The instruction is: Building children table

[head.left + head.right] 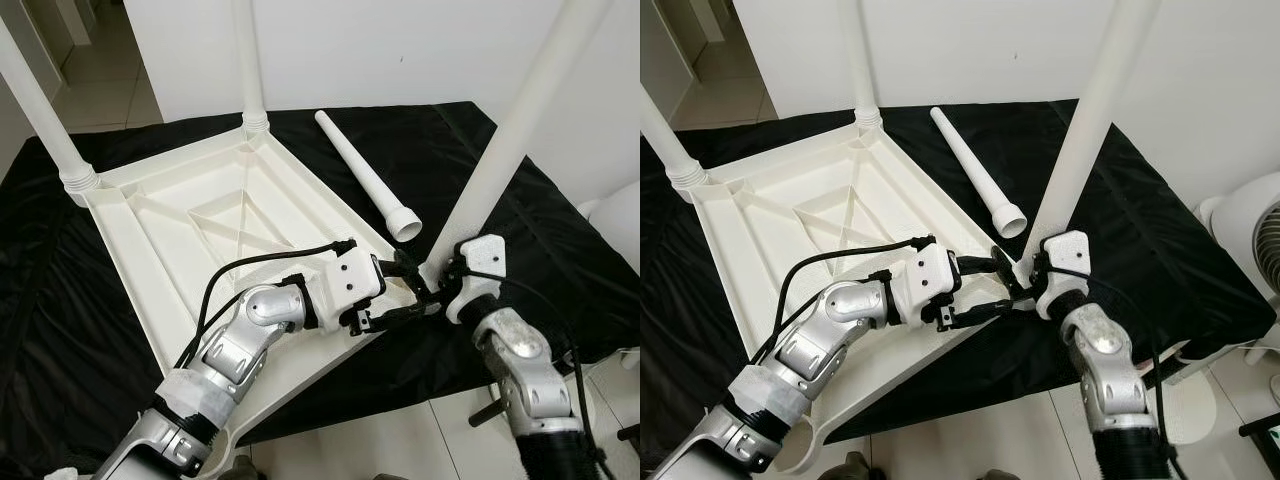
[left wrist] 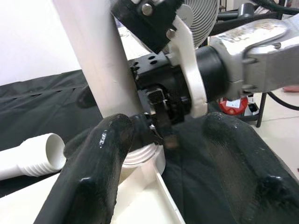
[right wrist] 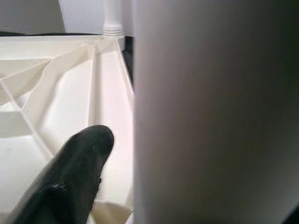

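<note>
black cloth [image 1: 1160,250] on the table, white fan [image 1: 1250,230], white wall [image 1: 990,50]

**No legible markings found**

Inspection of all four views turned up no readable text, label, brand, number or sign. The white tabletop [image 1: 200,230], its fitted legs and the loose leg [image 1: 365,175] lying beyond the fingers carry plain, unmarked plastic. The white and silver housings of both arms bear no lettering that can be made out. A red object [image 2: 232,105] behind the right arm in the left wrist view is too blurred to read.
</note>
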`<state>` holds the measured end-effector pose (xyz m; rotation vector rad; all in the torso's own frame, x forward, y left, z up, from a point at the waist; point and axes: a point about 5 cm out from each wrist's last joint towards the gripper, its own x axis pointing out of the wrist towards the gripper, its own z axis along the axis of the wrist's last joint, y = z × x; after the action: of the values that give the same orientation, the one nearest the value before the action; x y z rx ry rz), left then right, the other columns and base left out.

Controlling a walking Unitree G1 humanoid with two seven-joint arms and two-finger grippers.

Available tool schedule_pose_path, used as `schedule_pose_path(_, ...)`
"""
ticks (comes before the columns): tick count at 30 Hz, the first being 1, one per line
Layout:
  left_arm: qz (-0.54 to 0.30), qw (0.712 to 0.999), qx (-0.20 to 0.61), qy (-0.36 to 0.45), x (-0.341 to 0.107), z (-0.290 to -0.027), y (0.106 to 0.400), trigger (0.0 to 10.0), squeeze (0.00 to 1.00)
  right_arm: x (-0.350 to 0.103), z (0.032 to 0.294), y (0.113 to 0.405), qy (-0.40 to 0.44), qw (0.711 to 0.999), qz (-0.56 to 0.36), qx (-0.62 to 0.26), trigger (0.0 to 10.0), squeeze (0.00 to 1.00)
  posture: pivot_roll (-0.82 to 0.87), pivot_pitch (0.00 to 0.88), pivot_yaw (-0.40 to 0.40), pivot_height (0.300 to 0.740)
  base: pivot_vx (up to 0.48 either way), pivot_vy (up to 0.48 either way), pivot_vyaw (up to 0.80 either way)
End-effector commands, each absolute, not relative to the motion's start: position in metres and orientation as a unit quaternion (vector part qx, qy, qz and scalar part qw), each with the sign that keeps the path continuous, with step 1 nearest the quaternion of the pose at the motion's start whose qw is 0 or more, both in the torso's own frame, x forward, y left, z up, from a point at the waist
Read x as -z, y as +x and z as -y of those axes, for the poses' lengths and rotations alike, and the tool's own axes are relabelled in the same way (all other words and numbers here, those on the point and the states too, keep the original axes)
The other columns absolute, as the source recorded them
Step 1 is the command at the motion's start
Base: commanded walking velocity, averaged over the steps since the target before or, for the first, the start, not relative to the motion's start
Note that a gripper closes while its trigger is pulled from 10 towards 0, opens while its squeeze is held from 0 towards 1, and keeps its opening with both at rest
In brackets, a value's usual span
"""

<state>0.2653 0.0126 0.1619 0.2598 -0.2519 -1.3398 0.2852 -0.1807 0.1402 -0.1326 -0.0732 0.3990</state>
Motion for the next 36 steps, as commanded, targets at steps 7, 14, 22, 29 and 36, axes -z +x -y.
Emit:
schedule_pose_path(7, 0.112, 0.751, 0.639, 0.122, -0.16, -0.01, 0.261, 10.0, 0.0, -0.129, 0.18, 0.285, -0.061, 0.969, 0.014, -0.238, 0.0, 0.0, -0.02, 0.0, 0.002, 0.74, 0.0, 0.0, 0.0)
schedule_pose_path(14, 0.111, 0.751, 0.639, 0.124, -0.16, -0.01, 0.261, 10.0, 0.0, -0.126, 0.179, 0.281, -0.023, 0.976, 0.014, -0.218, 10.0, 0.0, -0.02, 0.0, -0.002, 0.74, 0.0, 0.0, 0.0)
schedule_pose_path(22, 0.111, 0.75, 0.641, 0.123, -0.16, -0.01, 0.261, 10.0, 0.0, -0.121, 0.18, 0.279, -0.007, 0.995, 0.005, -0.102, 10.0, 0.0, -0.02, 0.0, -0.003, 0.74, 0.0, 0.0, 0.0)
schedule_pose_path(29, 0.109, 0.748, 0.643, 0.125, -0.159, -0.01, 0.26, 10.0, 0.0, -0.118, 0.172, 0.277, 0.042, 0.999, -0.012, 0.033, 10.0, 0.0, -0.02, 0.0, 0.0, 0.74, 0.0, 0.0, 0.0)
schedule_pose_path(36, 0.106, 0.747, 0.643, 0.13, -0.158, -0.012, 0.261, 10.0, 0.0, -0.115, 0.155, 0.273, 0.053, 0.993, -0.024, 0.104, 10.0, 0.0, -0.01, 0.0, -0.01, 0.74, 0.0, 0.0, 0.0)
